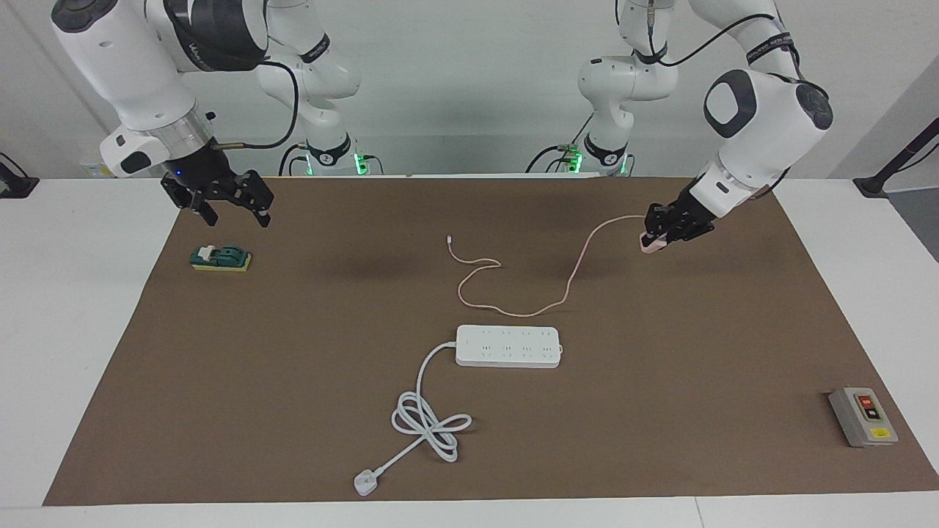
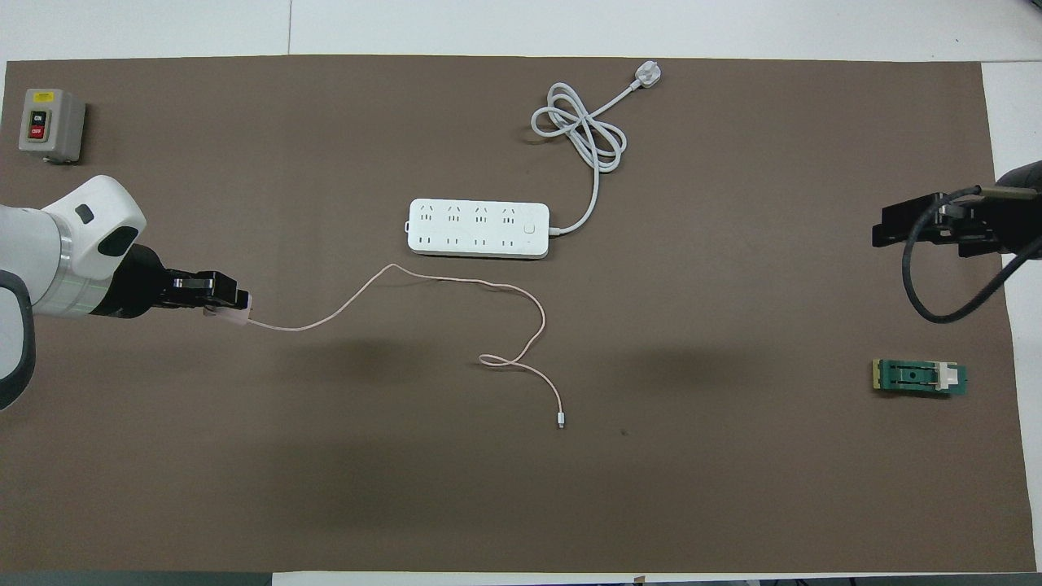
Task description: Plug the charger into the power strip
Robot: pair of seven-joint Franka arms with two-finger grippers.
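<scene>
The pale pink charger (image 1: 651, 244) (image 2: 238, 312) hangs above the mat at the left arm's end of the table, with my left gripper (image 1: 658, 235) (image 2: 226, 299) shut on it. Its thin pink cable (image 1: 513, 309) (image 2: 456, 283) trails down onto the mat and runs in loops beside the power strip, nearer to the robots. The white power strip (image 1: 508, 346) (image 2: 478, 229) lies flat mid-table, sockets up, nothing plugged in. My right gripper (image 1: 235, 213) (image 2: 912, 232) hangs open and empty at the right arm's end of the table.
The strip's thick white cord (image 1: 429, 422) (image 2: 580, 130) coils farther from the robots and ends in a white plug (image 1: 364, 482) (image 2: 647, 76). A grey button box (image 1: 863, 416) (image 2: 50, 124) sits at the left arm's end. A green block (image 1: 220, 258) (image 2: 920, 378) lies under the right gripper's area.
</scene>
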